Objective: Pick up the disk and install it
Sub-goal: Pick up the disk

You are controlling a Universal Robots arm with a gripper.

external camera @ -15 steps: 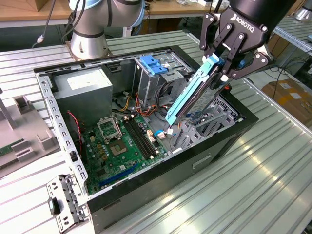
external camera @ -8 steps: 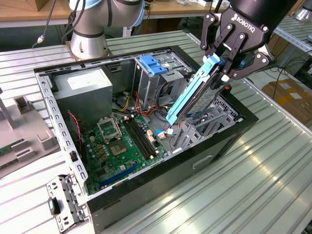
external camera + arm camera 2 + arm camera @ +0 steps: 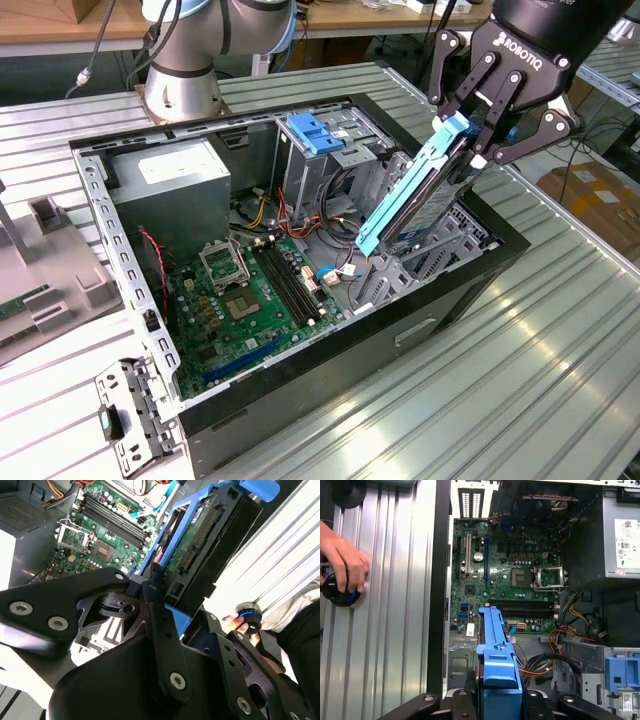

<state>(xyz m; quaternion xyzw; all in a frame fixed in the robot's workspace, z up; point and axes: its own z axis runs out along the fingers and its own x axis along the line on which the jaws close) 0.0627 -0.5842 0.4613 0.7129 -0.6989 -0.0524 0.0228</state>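
Note:
The disk (image 3: 415, 195) is a flat dark drive with blue plastic side rails. It hangs tilted, lower end down, over the open computer case (image 3: 330, 365) on the exterior view's right side. My gripper (image 3: 480, 135) is shut on its upper end, one black finger on each flat face. In the first wrist view the disk's blue rail (image 3: 496, 645) runs out from between my fingers (image 3: 465, 702) towards the motherboard. In the second wrist view the disk's green circuit side (image 3: 197, 550) faces the camera.
Inside the case lie a green motherboard (image 3: 240, 300), a grey power-supply box (image 3: 170, 180) and a metal cage with a blue top (image 3: 318, 135), with loose cables between them. A person's hand (image 3: 342, 565) rests on a knob on the ribbed table. The arm's base (image 3: 180, 75) stands behind the case.

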